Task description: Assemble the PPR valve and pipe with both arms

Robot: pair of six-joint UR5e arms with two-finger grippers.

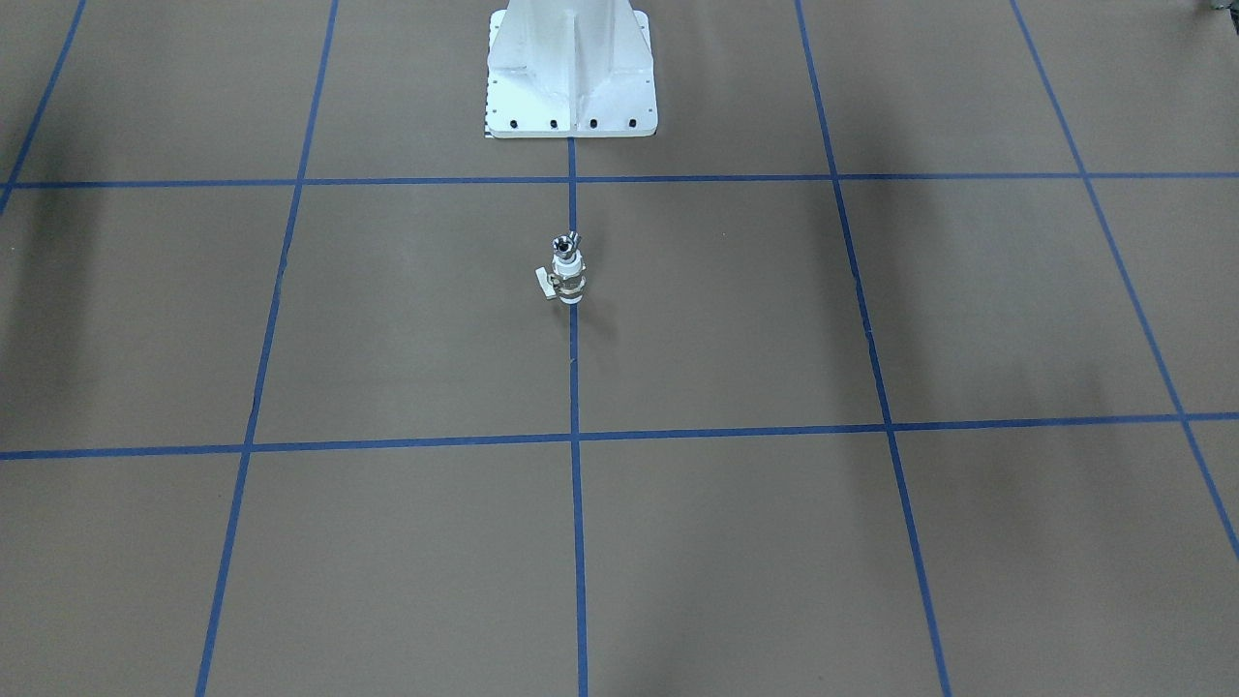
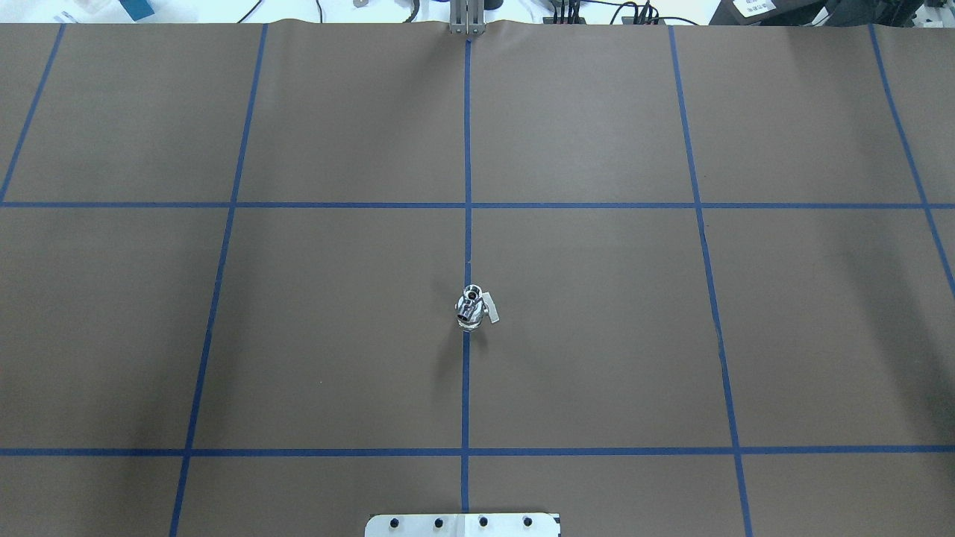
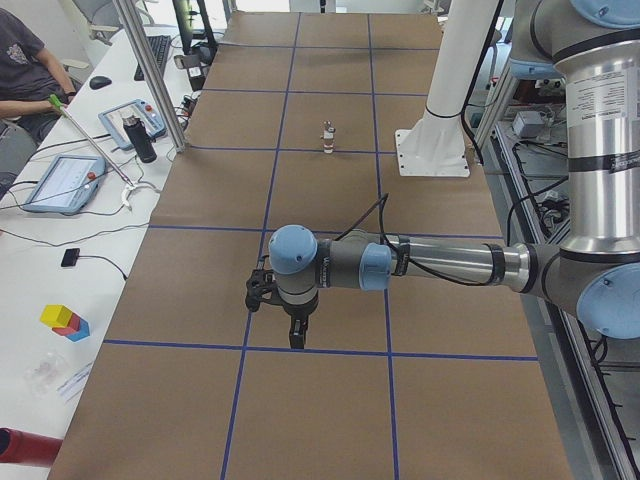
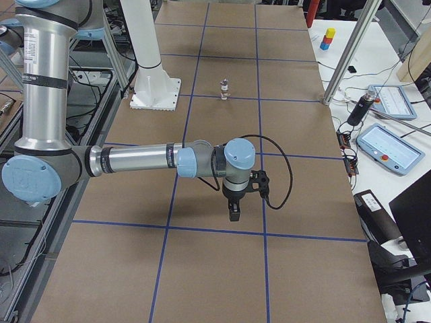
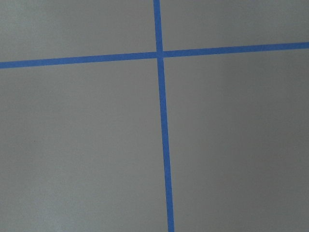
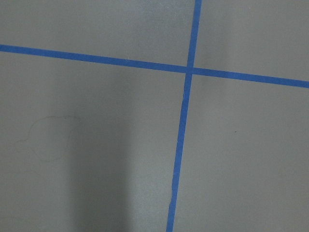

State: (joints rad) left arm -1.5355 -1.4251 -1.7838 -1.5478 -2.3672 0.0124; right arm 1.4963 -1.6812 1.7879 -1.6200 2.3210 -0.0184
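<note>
Two pieces stand stacked near the middle of the table [image 2: 336, 335]. The PPR valve [image 1: 568, 279] is upright on the central blue tape line [image 1: 576, 503], and the pipe [image 1: 564, 245] sits on its top end, apparently flared end up. How deeply the pipe is seated is too small to tell. The white pedestal [image 1: 571, 77] rises near the stack on the robot's side, on the same line.

Both arms show only in the side views. The left arm [image 3: 440, 265] reaches out low over the table's near end with the left gripper [image 3: 297, 338] pointing down, well apart from the valve. The right arm [image 4: 135, 161] mirrors it at the opposite end, with the right gripper [image 4: 234, 212] also pointing down. From these angles I cannot tell whether either pair of fingers is spread or closed. Each wrist camera sees only brown cover and a crossing of tape lines. Bare brown surface lies between each gripper and the stack.

Along one long side of the table is a side bench with teach pendants [image 3: 60, 180], a black bottle [image 3: 143, 138], coloured blocks [image 3: 64, 320] and a seated operator [image 3: 20, 60].
</note>
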